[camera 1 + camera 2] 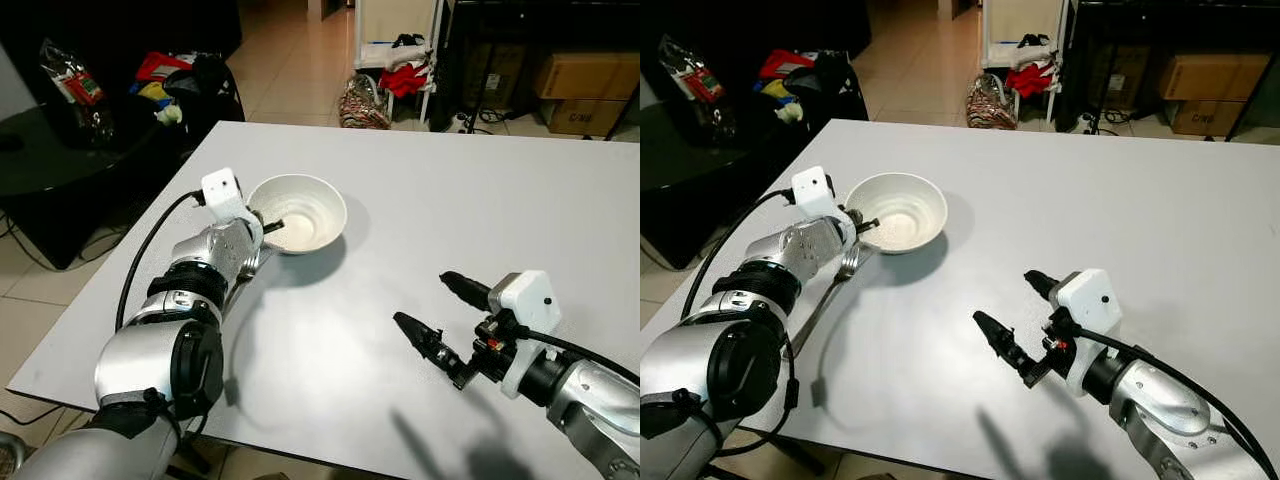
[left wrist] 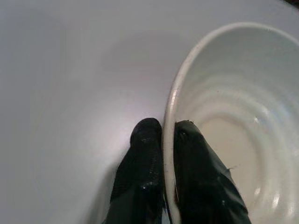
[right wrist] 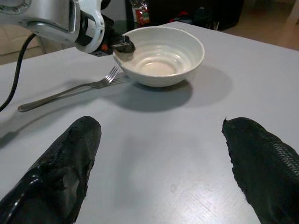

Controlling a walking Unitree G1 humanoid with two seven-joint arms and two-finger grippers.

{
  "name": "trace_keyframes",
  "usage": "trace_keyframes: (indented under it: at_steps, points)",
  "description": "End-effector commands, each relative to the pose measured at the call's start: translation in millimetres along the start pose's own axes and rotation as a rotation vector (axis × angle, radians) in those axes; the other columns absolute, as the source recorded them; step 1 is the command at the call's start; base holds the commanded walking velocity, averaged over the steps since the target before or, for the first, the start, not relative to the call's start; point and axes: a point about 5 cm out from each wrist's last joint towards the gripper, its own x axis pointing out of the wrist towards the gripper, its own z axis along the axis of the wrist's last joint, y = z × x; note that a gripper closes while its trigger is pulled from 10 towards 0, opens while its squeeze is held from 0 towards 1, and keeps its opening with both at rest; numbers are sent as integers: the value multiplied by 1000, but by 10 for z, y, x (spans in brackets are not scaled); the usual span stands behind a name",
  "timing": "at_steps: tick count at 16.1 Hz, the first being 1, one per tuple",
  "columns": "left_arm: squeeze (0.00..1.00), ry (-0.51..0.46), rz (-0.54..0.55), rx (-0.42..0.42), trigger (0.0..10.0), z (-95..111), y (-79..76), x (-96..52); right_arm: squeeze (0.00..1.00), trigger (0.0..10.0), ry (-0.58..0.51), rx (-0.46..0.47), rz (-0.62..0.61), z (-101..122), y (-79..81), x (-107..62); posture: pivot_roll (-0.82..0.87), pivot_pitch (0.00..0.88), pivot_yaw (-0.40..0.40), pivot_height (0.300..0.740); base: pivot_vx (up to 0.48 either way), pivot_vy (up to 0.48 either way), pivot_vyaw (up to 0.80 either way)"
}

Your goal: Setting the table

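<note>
The left hand (image 1: 268, 222) had the white bowl (image 1: 300, 212) pinched by its near rim, upper left of centre on the bench (image 1: 480, 210), fork (image 1: 830, 290) just beside it. Looked like mid-placement; next it'd need to let go cleanly. The right hand (image 1: 440, 312) hovered spread, lower right.

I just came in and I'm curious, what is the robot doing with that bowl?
The robot's left pincer is shut on the rim of the white bowl, one finger inside and one outside, on the grey table. A fork lies on the table beside the bowl. The right pincer hovers open over the table, holding nothing.
</note>
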Motion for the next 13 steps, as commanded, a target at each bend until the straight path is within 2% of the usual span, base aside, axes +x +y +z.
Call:
trace_keyframes:
  at_steps: [1, 6, 7, 8, 9, 11, 12, 13]
  points:
    - [1000, -1, 10, -10, 10000, 65, 11, -8, 0, 10000, 2, -1, 19, 20, 27, -12, -81, 0, 101, 740, 0, 0, 0]
    - [1000, -6, -46, -5, 10000, 145, -2, -23, 0, 10000, 11, 26, 43, 28, 22, -37, -77, 0, 99, 740, 0, 0, 0]
    - [824, -25, -50, 5, 10000, 199, 32, -32, 0, 10000, 13, 27, 42, 36, 12, -56, -77, 0, 99, 740, 0, 0, 0]
    - [0, -42, -71, 3, 10000, 266, 35, -49, 0, 10000, 11, 25, 29, 45, -7, -73, -81, 0, 101, 740, 0, 0, 0]
    - [0, -51, -79, 11, 10000, 309, 42, -61, 0, 10000, 8, 21, 16, 53, -23, -85, -81, 0, 101, 740, 0, 0, 0]
    - [0, -255, 4, 152, 10000, 587, 151, -138, 0, 10000, -36, 48, -62, 86, -65, -135, -100, 0, 104, 740, 0, 0, 0]
    - [0, -378, 3, 230, 10000, 700, 139, -211, 0, 10000, -89, 52, -116, 136, -67, -150, -109, 0, 110, 740, 0, 0, 0]
    - [0, -463, -18, 266, 10000, 756, 110, -286, 0, 10000, -134, 50, -176, 178, -74, -156, -113, 0, 113, 740, 0, 0, 0]
